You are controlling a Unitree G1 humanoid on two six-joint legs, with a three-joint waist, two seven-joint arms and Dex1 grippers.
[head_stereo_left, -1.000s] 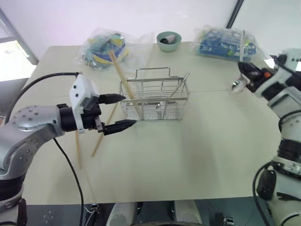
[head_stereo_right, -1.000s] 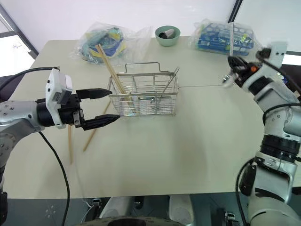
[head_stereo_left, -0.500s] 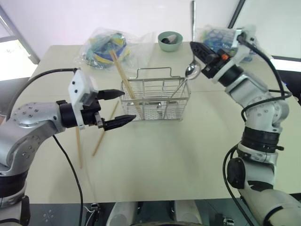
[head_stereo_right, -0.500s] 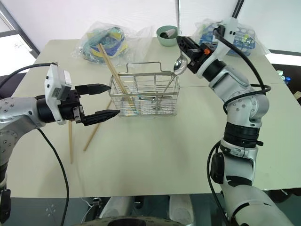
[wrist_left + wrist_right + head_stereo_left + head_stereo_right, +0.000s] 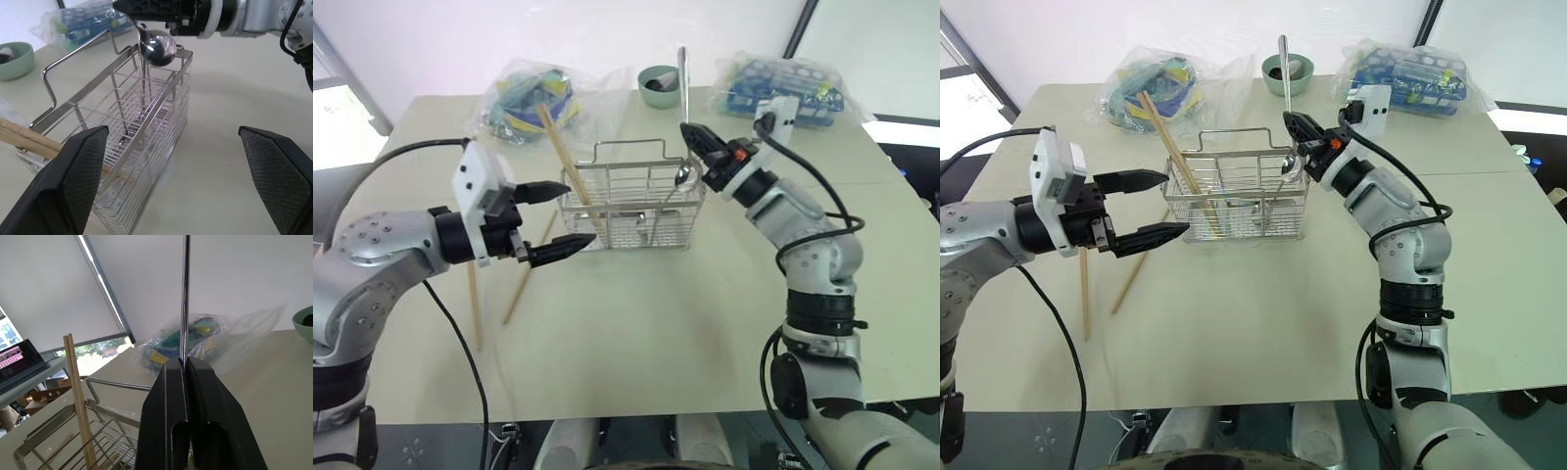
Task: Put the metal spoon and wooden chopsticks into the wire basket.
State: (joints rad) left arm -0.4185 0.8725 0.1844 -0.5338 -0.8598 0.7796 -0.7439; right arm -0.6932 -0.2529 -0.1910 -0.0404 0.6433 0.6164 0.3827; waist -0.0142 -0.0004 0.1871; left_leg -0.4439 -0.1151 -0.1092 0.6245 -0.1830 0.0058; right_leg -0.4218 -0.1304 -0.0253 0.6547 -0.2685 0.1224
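The wire basket (image 5: 636, 201) stands mid-table. My right gripper (image 5: 693, 137) is shut on the metal spoon (image 5: 682, 98), which it holds upright. The handle (image 5: 185, 293) rises between its fingers (image 5: 164, 421). The spoon's bowl (image 5: 157, 47) hangs at the rim of the basket's right end. Two wooden chopsticks (image 5: 563, 157) lean out of the basket's left end. Two more lie on the table, one (image 5: 475, 304) beside the other (image 5: 524, 284). My left gripper (image 5: 582, 212) is open and empty, level with the basket's left end and just short of it.
A clear plastic bag (image 5: 529, 93) of coloured items lies at the back left. Another plastic bag (image 5: 783, 83) lies at the back right. A green bowl (image 5: 661, 86) sits between them behind the basket. The table (image 5: 656, 333) has open surface in front.
My right arm has swung left from the table's right side, carrying the spoon to the basket's right end and keeping it upright. The left gripper has stayed where it was.
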